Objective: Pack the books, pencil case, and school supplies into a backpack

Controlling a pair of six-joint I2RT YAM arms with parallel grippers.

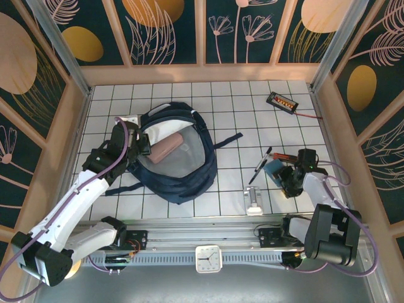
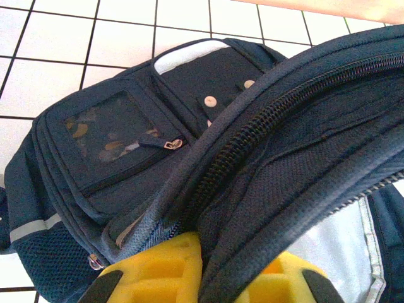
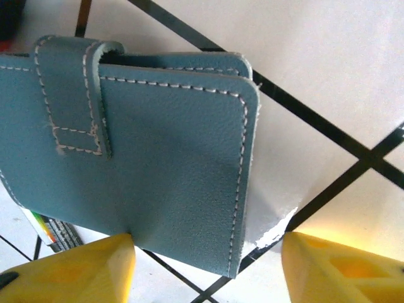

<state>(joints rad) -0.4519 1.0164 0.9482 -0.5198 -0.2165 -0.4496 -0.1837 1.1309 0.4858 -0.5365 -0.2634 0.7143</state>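
Note:
The navy backpack [image 1: 183, 170] lies open on the tiled table, left of centre. The pink pencil case [image 1: 168, 146] rests inside its pale lining. My left gripper [image 1: 141, 147] is at the opening's left rim, its yellow fingers [image 2: 167, 268] shut on the backpack's zippered edge [image 2: 265, 158]. At the right, the teal notebook [image 1: 276, 167] lies on the tiles, with a stitched strap on its cover [image 3: 158, 158]. My right gripper [image 3: 205, 243] stands open around its near corner, the left finger touching its edge. A slim black pen [image 1: 260, 165] lies just left of it. The black book is out of view, and the orange-and-black tool lies just behind the notebook.
A small silver metal piece [image 1: 254, 201] lies near the front edge. A black gadget [image 1: 282, 101] with a red wire sits at the back right. Wooden walls surround the table [image 1: 240, 120]. A backpack strap [image 1: 228, 141] trails to the right.

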